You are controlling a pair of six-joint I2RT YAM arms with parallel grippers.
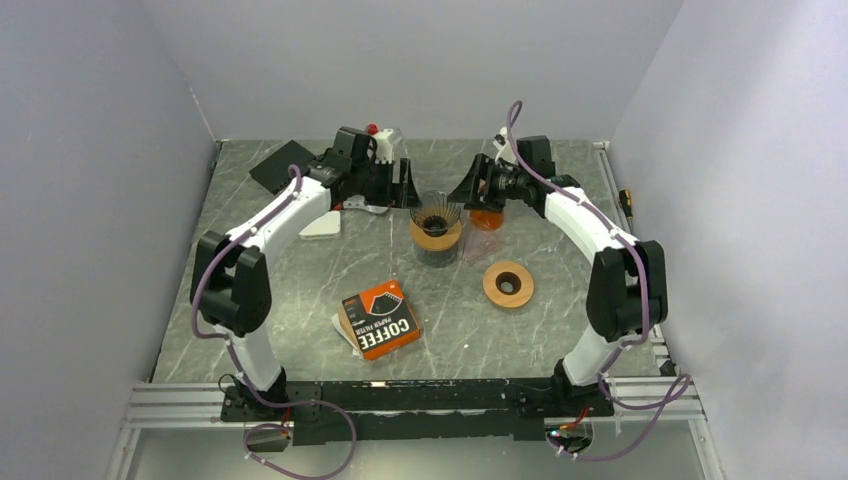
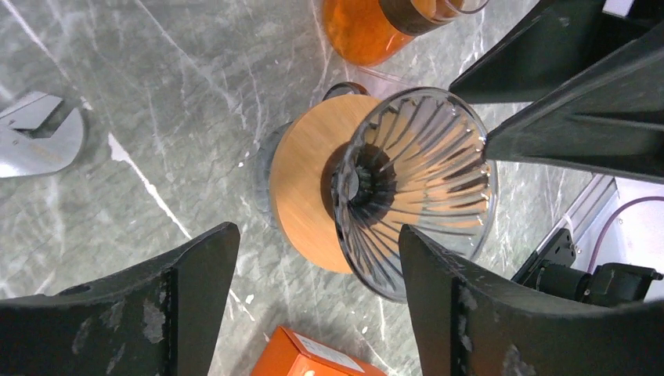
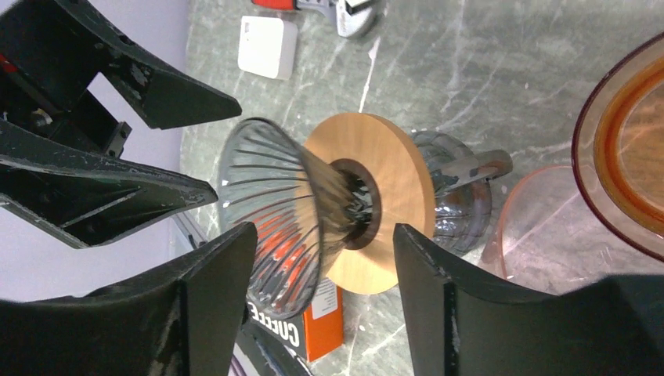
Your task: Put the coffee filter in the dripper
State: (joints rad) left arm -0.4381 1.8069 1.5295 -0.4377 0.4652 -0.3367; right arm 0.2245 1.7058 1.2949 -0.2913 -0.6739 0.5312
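The clear ribbed glass dripper [image 1: 436,213] sits with its wooden collar [image 2: 307,192] on a glass server mid-table; its cone [image 2: 423,188] [image 3: 266,204] holds nothing. No loose coffee filter is in view. An orange and black box [image 1: 380,318] marked COFFEE PAPER FILTER lies flat nearer the arms. My left gripper [image 1: 405,185] [image 2: 319,235] hovers just left of the dripper, open and holding nothing. On the dripper's right, my right gripper [image 1: 470,185] [image 3: 325,233] faces it, also open and holding nothing.
An orange cup [image 1: 487,215] stands right of the dripper. A spare wooden ring [image 1: 508,284] lies nearer on the right. A white block [image 1: 320,225], a metal tool [image 2: 39,141] and a black plate [image 1: 280,165] lie at the back left. Walls enclose three sides.
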